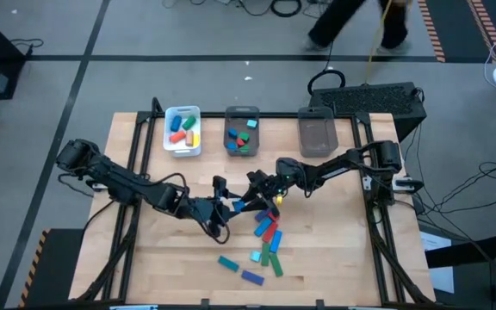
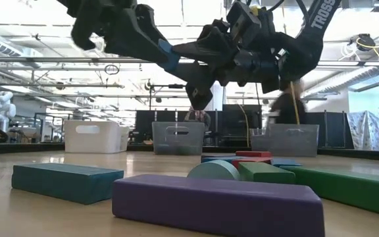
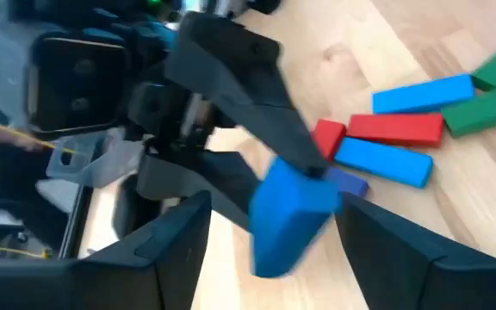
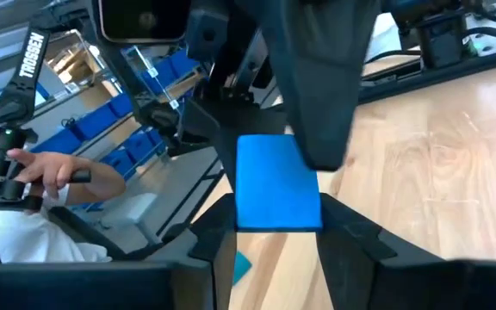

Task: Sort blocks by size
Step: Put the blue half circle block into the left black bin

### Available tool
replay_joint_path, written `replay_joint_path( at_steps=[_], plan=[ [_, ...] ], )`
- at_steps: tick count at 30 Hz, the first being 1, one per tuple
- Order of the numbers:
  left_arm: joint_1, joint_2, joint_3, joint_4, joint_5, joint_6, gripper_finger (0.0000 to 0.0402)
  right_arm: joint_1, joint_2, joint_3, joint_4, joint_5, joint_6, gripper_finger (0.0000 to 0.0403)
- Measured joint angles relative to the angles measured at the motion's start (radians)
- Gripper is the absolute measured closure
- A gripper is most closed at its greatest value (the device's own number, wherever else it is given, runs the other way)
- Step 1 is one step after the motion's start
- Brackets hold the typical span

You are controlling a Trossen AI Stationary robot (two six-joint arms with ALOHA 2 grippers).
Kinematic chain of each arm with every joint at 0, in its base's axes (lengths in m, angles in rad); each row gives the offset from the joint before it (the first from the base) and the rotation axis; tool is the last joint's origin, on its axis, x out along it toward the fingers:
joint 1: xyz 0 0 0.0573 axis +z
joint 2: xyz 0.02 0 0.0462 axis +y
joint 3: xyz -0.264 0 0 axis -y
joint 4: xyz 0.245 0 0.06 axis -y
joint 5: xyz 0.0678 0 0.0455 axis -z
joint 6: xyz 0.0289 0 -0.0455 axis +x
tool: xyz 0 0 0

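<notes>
My right gripper [image 1: 261,195] is shut on a blue block [image 4: 275,184] above the middle of the table. My left gripper [image 1: 231,207] meets it from the left. It is open, with its fingers [image 3: 175,245] standing on either side of the same block [image 3: 289,215]. Whether one of them touches the block I cannot tell. Several loose blocks [image 1: 269,231], red, blue, green, teal and purple, lie flat on the table nearer the front. The low view shows a purple bar [image 2: 216,204], a teal bar [image 2: 64,181] and a green bar [image 2: 347,187] up close. My right gripper pinches the blue block by two opposite faces [image 4: 244,207] between its two fingers [image 4: 218,241]. The fingers come about level from the table's right. The block is lifted clear of the table, and its free end sticks out past the fingertips toward my left gripper.
At the far edge stand a white tray [image 1: 169,129] with several blocks, a grey bin [image 1: 231,116] with several blocks, and a second grey bin [image 1: 317,133]. A person's hand on a controller shows in the right wrist view [image 4: 54,176]. Bare table lies at the front left.
</notes>
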Motion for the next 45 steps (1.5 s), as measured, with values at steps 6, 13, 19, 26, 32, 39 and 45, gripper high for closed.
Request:
replay_joint_path(
  at_steps=[6, 13, 19, 26, 32, 39, 45],
  plan=[
    [0.011, 0.0, 0.0, 0.015, 0.007, 0.007, 0.0219, 0.0, 0.0, 0.0, 0.035, 0.004, 0.016, 0.0283],
    [0.013, 0.0, 0.0, 0.001, 0.039, 0.034, 0.0296, -0.003, 0.0, 0.0, 0.043, -0.007, 0.055, 0.0282],
    [0.014, 0.0, 0.0, 0.01, 0.033, 0.026, 0.0306, -0.007, 0.0, 0.0, 0.048, 0.004, 0.026, 0.0251],
    [0.016, 0.0, -0.002, 0.021, -0.024, 0.023, 0.0307, -0.034, 0.0, -0.008, 0.041, 0.008, 0.056, 0.0203],
    [0.013, -0.002, 0.0, 0.051, -0.045, 0.03, 0.0307, -0.08, 0.002, -0.074, 0.017, 0.031, 0.095, 0.0192],
    [0.073, -0.001, 0.0, 0.077, -0.141, 0.061, 0.0307, -0.116, -0.003, -0.167, 0.031, 0.092, 0.141, 0.0192],
    [0.264, -0.001, 0.0, 0.072, -0.002, 0.079, 0.0298, -0.11, -0.027, -0.186, 0.028, 0.084, 0.143, 0.0191]
  ],
)
